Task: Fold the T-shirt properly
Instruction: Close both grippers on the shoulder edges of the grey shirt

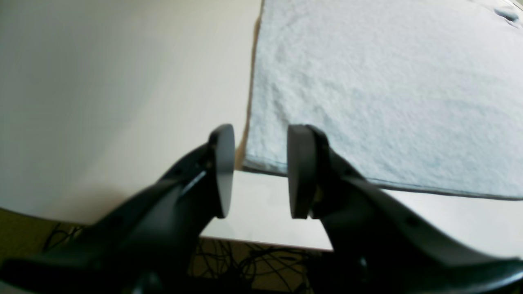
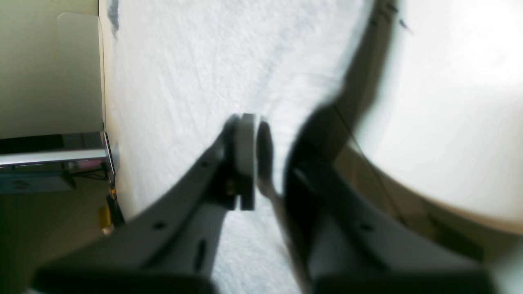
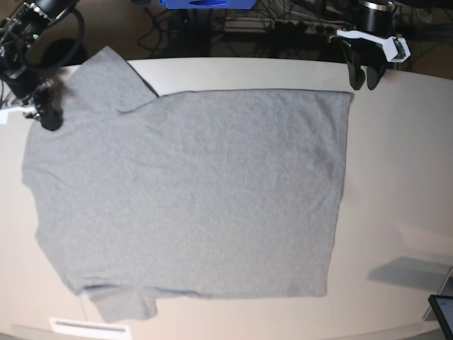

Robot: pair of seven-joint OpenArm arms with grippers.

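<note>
While the T-shirt (image 3: 191, 191) is spread flat and unfolded on the table (image 3: 403, 177), its shoulder is pinched by the right gripper (image 2: 255, 163); the left gripper (image 1: 260, 171) is held parted, empty, at the hem corner.

Pale cream table (image 3: 396, 177), tangled black cables (image 1: 253, 261) on floor below, blue box (image 3: 205, 3) behind

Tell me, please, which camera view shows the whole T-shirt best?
The base view: the T-shirt lies spread flat on the table, both sleeves and the hem visible. The left wrist view shows only part of the shirt, with one hem corner beyond the open left gripper. The right wrist view is blurred, showing grey cloth around the right gripper.
</note>
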